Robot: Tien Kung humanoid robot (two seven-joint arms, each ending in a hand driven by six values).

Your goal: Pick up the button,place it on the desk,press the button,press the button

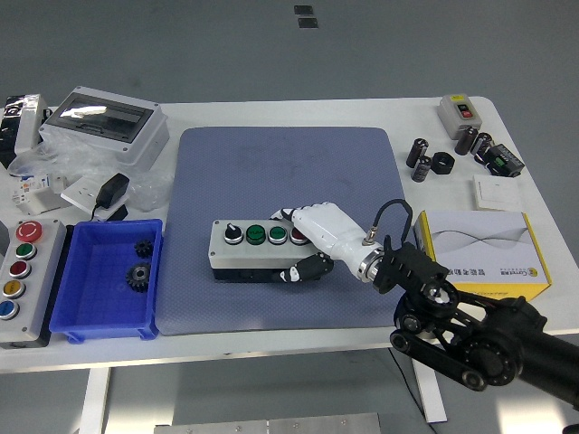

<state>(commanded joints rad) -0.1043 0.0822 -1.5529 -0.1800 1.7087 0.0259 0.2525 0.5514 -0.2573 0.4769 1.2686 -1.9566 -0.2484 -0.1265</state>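
Observation:
A white button box [253,249] with a black knob, two green buttons and a red one lies on the blue mat [280,172], near its front middle. My right hand [303,244], white with black fingertips, is wrapped around the box's right end: fingers over its top, thumb against its front side. The right arm [452,316] comes in from the lower right corner. The left arm is out of sight.
A blue bin [107,280] with two black gears sits left of the mat. A grey panel of coloured buttons [23,276] is at the far left. A yellow-white carton [479,253] lies at the right; a grey enclosure [104,122] and small parts stand at the back.

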